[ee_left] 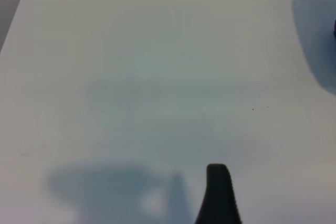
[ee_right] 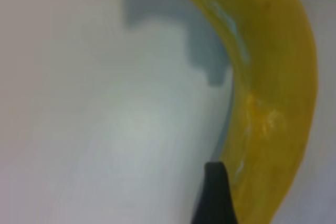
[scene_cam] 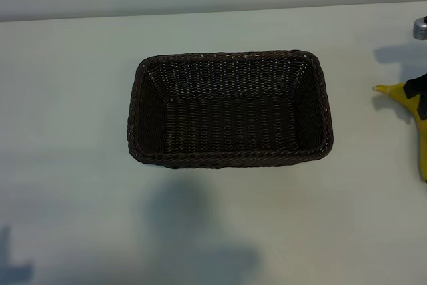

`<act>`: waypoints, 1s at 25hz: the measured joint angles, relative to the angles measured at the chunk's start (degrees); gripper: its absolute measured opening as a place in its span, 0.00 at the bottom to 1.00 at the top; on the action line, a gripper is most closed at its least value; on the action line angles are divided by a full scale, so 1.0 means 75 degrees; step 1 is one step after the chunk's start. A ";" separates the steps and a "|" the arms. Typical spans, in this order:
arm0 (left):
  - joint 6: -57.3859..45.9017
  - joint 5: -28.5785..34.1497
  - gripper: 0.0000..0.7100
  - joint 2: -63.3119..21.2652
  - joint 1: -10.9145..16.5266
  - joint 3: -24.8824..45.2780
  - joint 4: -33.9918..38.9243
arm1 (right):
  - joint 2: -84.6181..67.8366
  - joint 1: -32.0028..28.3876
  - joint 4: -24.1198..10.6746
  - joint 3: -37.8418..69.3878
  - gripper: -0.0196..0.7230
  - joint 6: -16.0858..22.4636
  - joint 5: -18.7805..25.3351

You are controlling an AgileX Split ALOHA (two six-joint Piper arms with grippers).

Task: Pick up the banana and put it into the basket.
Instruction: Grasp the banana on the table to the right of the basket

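Observation:
The dark brown woven basket [scene_cam: 230, 157] stands in the middle of the white table, with nothing inside it. At the table's right edge lies the yellow banana [scene_cam: 403, 95], partly cut off by the frame. My right gripper [scene_cam: 419, 97] hangs right over it, black parts crossing the fruit. In the right wrist view the banana [ee_right: 268, 77] curves close beside one dark fingertip [ee_right: 215, 192], resting on the table; the other finger is out of frame. My left gripper is outside the exterior view; its wrist view shows one fingertip [ee_left: 218, 192] above bare table.
A grey metal part of the right arm [scene_cam: 420, 28] shows at the far right. Arm shadows [scene_cam: 193, 231] fall on the table in front of the basket and at the lower left corner [scene_cam: 13, 268]. A grey strip runs along the table's far edge.

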 joint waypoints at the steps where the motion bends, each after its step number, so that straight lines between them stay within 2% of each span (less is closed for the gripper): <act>1: 0.0000 0.0000 0.80 0.0000 0.0000 0.0000 0.0000 | 0.0000 0.0000 0.0036 0.0000 0.78 -0.0009 -0.0018; 11: 0.0020 0.0000 0.80 0.0000 0.0000 0.0006 0.0000 | 0.0196 0.0000 0.0073 -0.0006 0.78 -0.0021 -0.0157; 16: 0.0020 0.0000 0.80 0.0000 0.0000 0.0006 0.0000 | 0.0607 0.0000 0.0322 -0.0009 0.78 -0.0151 -0.0176; 25: 0.0020 0.0000 0.80 0.0000 0.0000 0.0008 0.0000 | 0.1089 0.0000 0.0395 -0.0048 0.78 -0.0208 -0.0235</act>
